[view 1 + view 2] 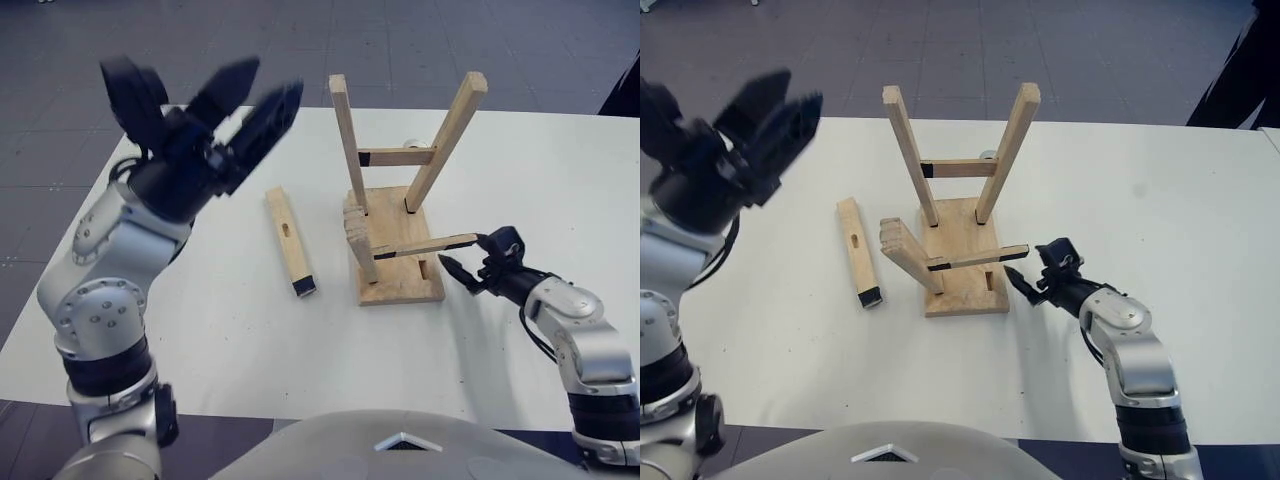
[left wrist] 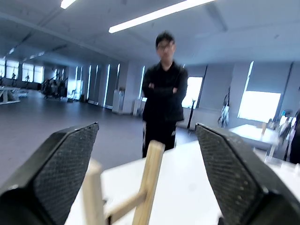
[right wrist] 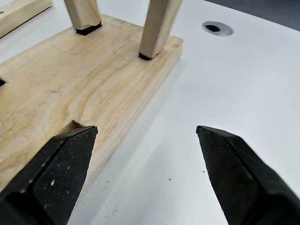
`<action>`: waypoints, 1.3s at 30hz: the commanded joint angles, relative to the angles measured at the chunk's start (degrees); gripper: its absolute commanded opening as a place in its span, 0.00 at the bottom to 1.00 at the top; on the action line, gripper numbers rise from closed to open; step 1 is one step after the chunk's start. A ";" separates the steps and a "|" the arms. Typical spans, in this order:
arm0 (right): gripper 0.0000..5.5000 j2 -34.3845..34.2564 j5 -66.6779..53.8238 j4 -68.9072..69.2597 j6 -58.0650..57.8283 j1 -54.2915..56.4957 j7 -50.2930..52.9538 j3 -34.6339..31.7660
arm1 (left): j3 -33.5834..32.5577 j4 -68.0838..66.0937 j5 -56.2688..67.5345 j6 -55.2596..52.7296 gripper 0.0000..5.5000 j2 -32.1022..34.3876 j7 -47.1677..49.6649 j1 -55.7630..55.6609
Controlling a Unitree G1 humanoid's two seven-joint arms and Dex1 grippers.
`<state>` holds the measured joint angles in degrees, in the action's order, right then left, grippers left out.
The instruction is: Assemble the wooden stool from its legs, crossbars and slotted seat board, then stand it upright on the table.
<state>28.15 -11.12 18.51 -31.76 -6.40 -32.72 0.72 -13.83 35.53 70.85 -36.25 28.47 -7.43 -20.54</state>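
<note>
The pale grainy slotted seat board (image 1: 405, 275) lies flat on the smooth white counter (image 1: 560, 180), three square wooden legs (image 1: 348, 140) upright in it. The raised black left hand (image 1: 268, 85) is spread; the right hand (image 1: 465, 252) gapes beside the board.

Bright, even overhead light covers the white counter (image 1: 200, 330); soft, short shadows hug the seat board (image 1: 400, 285) at centre frame. In the left wrist view the ceiling strip lights (image 2: 154, 16) and windows (image 2: 260, 105) glare white.

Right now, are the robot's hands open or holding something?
Left gripper: open, holding nothing, raised above the table.
Right gripper: open, empty, beside the seat board.
</note>
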 commanded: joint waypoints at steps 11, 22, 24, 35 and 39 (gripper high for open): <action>0.71 -8.88 2.52 -7.50 3.96 5.63 4.19 8.87 | 7.94 0.23 21.36 -1.77 0.69 -2.09 29.10 -16.39; 0.71 -8.36 2.10 -11.65 3.27 7.95 11.97 -3.27 | 11.47 5.36 25.55 -6.88 0.69 6.37 19.27 -8.29; 0.71 -8.26 2.05 -11.68 3.42 7.87 12.32 -3.87 | 11.23 5.18 24.46 -7.04 0.69 7.60 16.55 -6.95; 0.71 -8.02 2.11 -11.05 3.21 7.73 11.77 -3.52 | 9.22 0.43 22.38 -2.91 0.69 7.15 8.21 -23.12; 0.71 -7.84 2.16 -10.51 3.09 7.35 11.46 -3.33 | 9.49 0.07 22.14 -4.01 0.69 7.69 6.67 -21.51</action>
<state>19.74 -9.16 7.16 -27.90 0.91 -20.97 -3.05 -4.72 36.01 93.53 -39.21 35.69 0.10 -43.92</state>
